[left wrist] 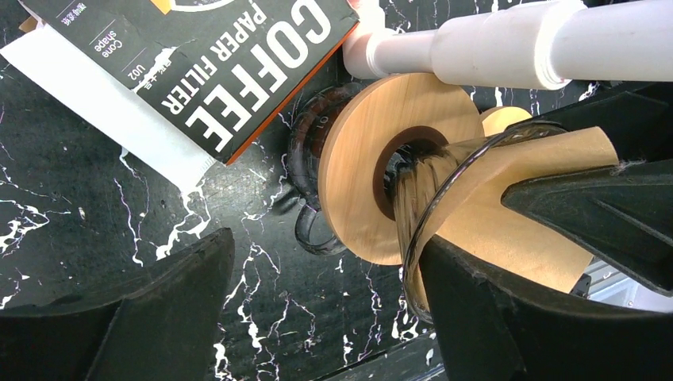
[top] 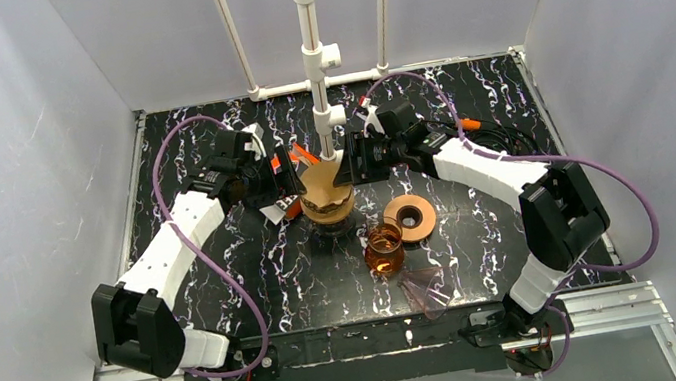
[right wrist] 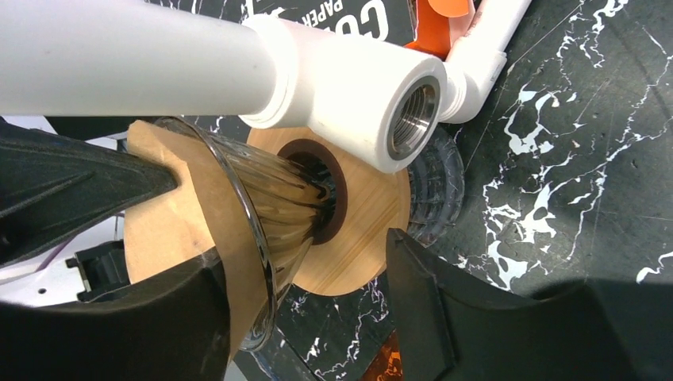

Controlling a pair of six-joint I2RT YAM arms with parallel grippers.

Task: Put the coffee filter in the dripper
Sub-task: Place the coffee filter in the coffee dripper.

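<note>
The glass dripper point(top: 330, 210) with its wooden collar point(left wrist: 373, 159) stands on a dark carafe point(left wrist: 305, 143) at the table's middle. The brown paper coffee filter point(top: 322, 185) sits in the dripper's cone, and its edge rises above the glass rim point(right wrist: 238, 198). My left gripper point(top: 298, 184) point(left wrist: 325, 238) is open; one finger point(left wrist: 492, 317) rests against the filter at the rim, the other stands clear over the table. From the opposite side my right gripper point(top: 350, 163) point(right wrist: 305, 246) is open too, one finger point(right wrist: 119, 317) on the filter, the other point(right wrist: 428, 302) beside the collar.
A white pipe stand point(top: 313, 53) rises directly behind the dripper, with its fitting point(right wrist: 373, 103) just above the cone. The black coffee filter box point(left wrist: 222, 63) lies behind the left gripper. To the right sit a second wooden ring point(top: 410, 217), an amber glass point(top: 384, 249) and a clear glass cone point(top: 427, 290).
</note>
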